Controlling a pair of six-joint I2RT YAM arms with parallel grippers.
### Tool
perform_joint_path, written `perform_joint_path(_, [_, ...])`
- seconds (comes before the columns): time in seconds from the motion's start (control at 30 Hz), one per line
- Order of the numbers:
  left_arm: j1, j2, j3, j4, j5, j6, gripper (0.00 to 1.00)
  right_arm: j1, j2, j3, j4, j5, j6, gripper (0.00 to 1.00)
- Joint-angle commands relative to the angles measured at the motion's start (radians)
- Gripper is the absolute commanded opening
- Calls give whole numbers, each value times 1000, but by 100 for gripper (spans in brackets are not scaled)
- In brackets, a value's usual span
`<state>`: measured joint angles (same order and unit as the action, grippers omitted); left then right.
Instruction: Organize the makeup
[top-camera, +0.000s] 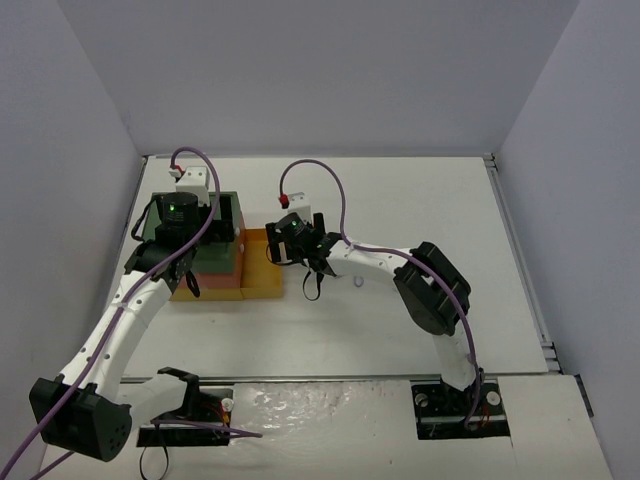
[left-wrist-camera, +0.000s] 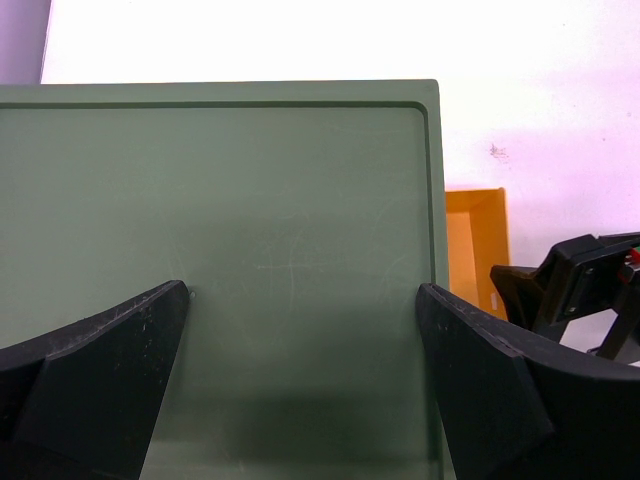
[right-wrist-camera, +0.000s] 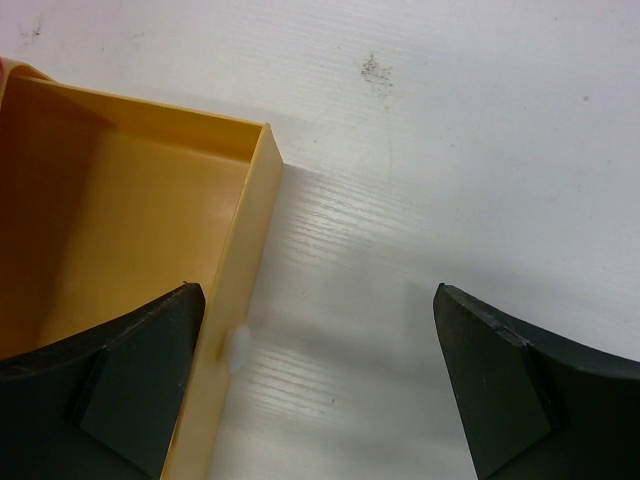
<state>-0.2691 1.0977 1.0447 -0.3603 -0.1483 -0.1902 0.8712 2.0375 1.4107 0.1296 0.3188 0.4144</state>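
None of the makeup shows in any view. My left gripper (top-camera: 185, 215) hangs over the green top (left-wrist-camera: 250, 230) of the drawer box (top-camera: 215, 265). It (left-wrist-camera: 303, 290) is open, with nothing between its fingers. The yellow drawer (top-camera: 262, 268) stands pulled out to the right of the box. My right gripper (top-camera: 297, 243) is at that drawer's front wall. It (right-wrist-camera: 318, 290) is open: the left finger (right-wrist-camera: 120, 390) is over the inside of the yellow drawer (right-wrist-camera: 130, 230), the right finger (right-wrist-camera: 540, 390) over the bare table. A white knob (right-wrist-camera: 238, 348) sits on the drawer's front. What shows of the drawer's inside holds nothing.
The drawer box has a green top, a red layer (top-camera: 222, 262) and the yellow drawer (left-wrist-camera: 475, 240) at the bottom. White walls close the table (top-camera: 420, 210) on three sides. A small pale thing (top-camera: 358, 283) lies by the right arm, too small to identify.
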Motion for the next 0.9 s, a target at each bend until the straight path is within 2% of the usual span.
perform_joint_path(0.0, [-5,-7,20,9,-14,14,97,-33,-98,-25,-15,52,-6,94])
perform_joint_path(0.2, [-5,-9,20,9,-11,16,97,-38,-172,-47,-14,-7,-1,94])
perform_joint_path(0.47, [-5,-32,17,19,-12,26,97,-61,-371,-113,-11,-143,-45,94])
perform_joint_path(0.67, [-5,-77,16,27,-16,41,97,-181,-511,-331,-8,-233,-57,92])
perform_joint_path(0.87, [-2,-162,1,52,-44,60,97,-264,-572,-480,2,-282,-75,90])
